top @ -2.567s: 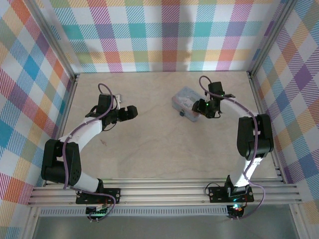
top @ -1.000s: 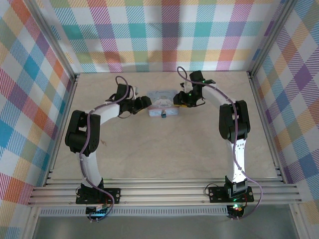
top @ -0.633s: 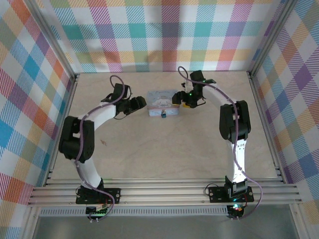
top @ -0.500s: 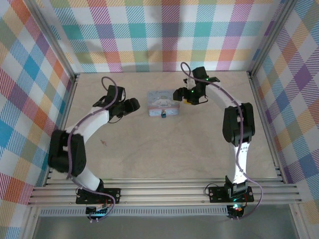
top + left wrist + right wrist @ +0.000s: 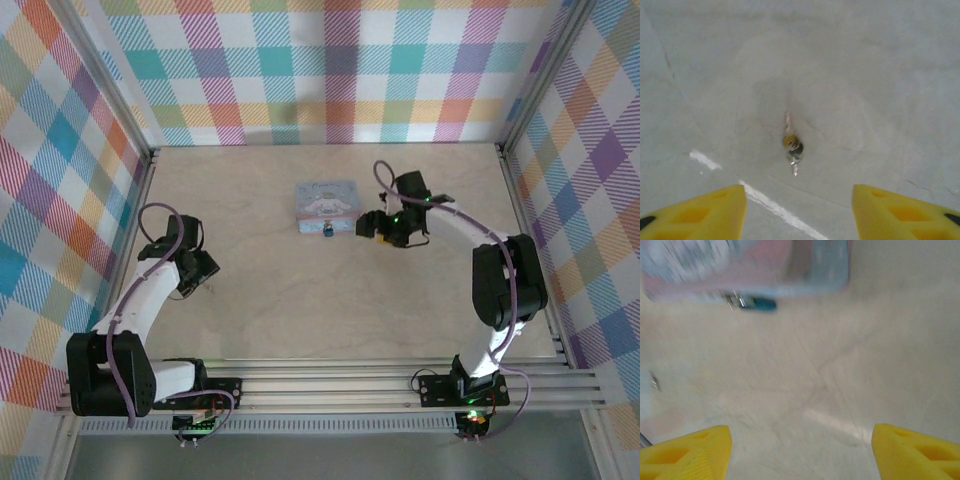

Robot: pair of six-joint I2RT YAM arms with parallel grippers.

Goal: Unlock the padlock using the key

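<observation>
Key [image 5: 792,147] lies flat just ahead of the parted, empty jaws of the left gripper [image 5: 797,197], padlock [image 5: 755,303] beyond the parted jaws of the right gripper [image 5: 800,437], against the tin [image 5: 740,265]; risk: thin key skids aside on closing.

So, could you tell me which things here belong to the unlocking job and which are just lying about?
For the job:
- blue padlock
- small key, lying on the table in front of the open left gripper

Also for the job:
- pale blue cartoon-printed tin, with the padlock at its near edge
</observation>
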